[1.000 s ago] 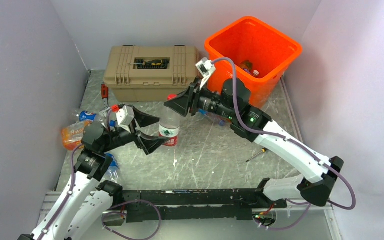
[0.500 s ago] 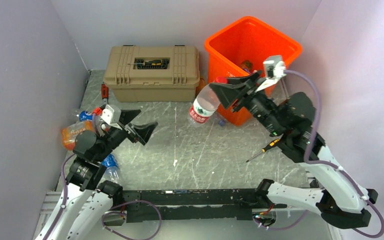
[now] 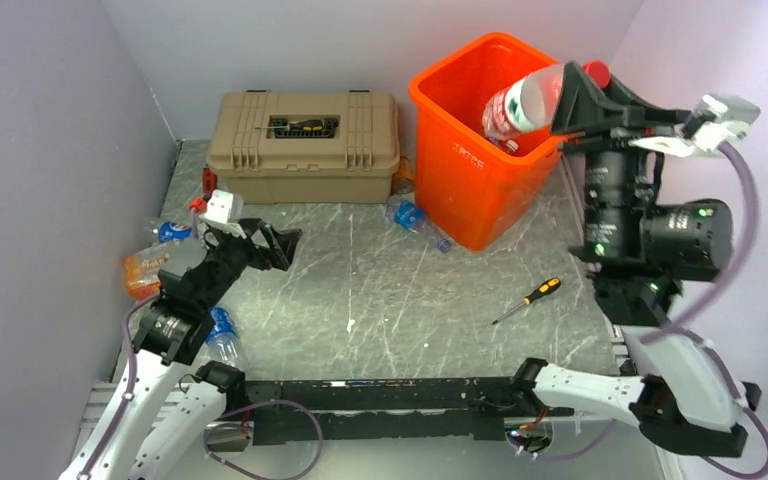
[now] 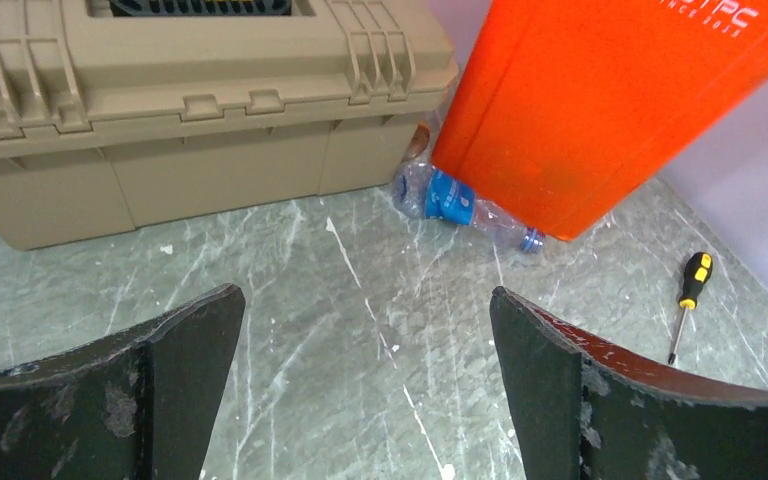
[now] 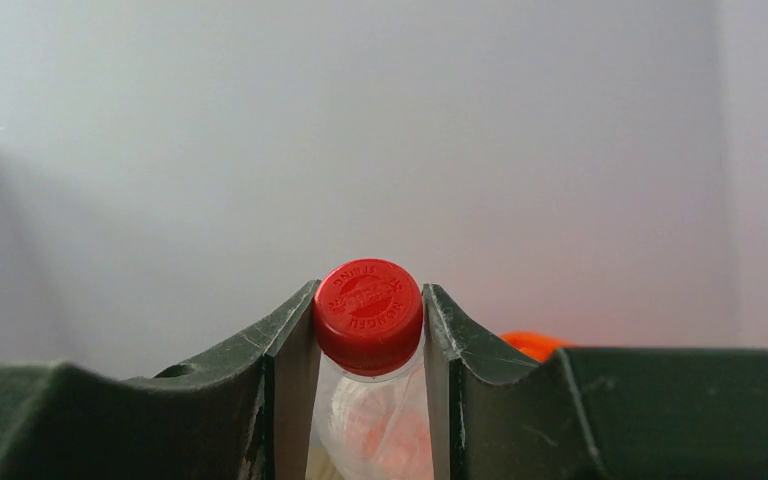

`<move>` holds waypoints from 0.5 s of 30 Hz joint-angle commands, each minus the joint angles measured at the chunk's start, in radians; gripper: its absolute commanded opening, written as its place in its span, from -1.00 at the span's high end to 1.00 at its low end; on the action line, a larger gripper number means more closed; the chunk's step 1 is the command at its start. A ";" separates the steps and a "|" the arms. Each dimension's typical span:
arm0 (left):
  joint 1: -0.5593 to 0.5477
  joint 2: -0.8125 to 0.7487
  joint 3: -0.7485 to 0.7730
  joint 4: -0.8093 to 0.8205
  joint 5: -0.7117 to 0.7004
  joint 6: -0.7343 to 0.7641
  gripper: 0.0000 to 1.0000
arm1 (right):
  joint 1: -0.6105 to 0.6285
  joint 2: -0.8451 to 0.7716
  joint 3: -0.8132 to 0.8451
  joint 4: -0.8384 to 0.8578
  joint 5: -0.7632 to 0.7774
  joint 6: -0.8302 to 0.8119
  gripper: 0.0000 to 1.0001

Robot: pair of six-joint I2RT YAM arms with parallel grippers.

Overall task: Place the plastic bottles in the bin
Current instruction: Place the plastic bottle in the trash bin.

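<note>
Top view of a grey scuffed surface (image 3: 410,300) with two robot arms. The right arm (image 3: 650,230) is raised high at the far right; its jaws are clenched on the neck of a clear bottle (image 3: 520,100) just below its red cap (image 5: 368,315). The bottle lies tilted, with its red-and-white labelled body reaching over the open mouth of the orange bin (image 3: 470,180) and its cap end out by the bin's right rim. At least one bottle already lies inside the bin.

The left arm (image 3: 190,290) sits low at the left, its jaws released wide and holding nothing. They face a tan toolbox (image 4: 190,100) and a blue-labelled bottle (image 4: 455,200) lying on the surface against the foot of the bin. More crushed bottles lie at the left edge near this arm, among them an orange-wrapped one (image 3: 145,270). A yellow-handled screwdriver (image 3: 527,300) lies on the surface, well apart from the bottles.

The step in hand looks like the drop. The next move calls for the right jaws to let go while the bottle's body hangs inside the rim, so it falls in rather than tipping over the edge
</note>
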 commanded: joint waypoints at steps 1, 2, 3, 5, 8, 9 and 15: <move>0.004 -0.049 -0.010 0.049 -0.023 0.017 -0.99 | -0.018 0.173 0.067 0.371 0.192 -0.398 1.00; 0.004 -0.050 -0.010 0.048 -0.018 0.013 -0.99 | -0.034 0.206 0.100 0.384 0.190 -0.421 1.00; 0.004 -0.045 -0.007 0.045 -0.015 0.012 -0.99 | -0.057 0.241 0.142 0.380 0.187 -0.428 1.00; 0.005 -0.028 0.002 0.037 -0.005 0.007 -0.99 | -0.136 0.326 0.221 0.314 0.168 -0.376 1.00; 0.005 -0.004 0.017 0.019 0.005 0.004 -0.99 | -0.317 0.413 0.332 0.104 0.116 -0.146 1.00; 0.005 0.000 0.017 0.019 0.008 0.003 -0.98 | -0.388 0.435 0.341 0.069 0.098 -0.081 1.00; 0.005 -0.027 -0.003 0.043 0.021 0.008 -0.98 | -0.530 0.537 0.335 -0.066 0.038 0.142 1.00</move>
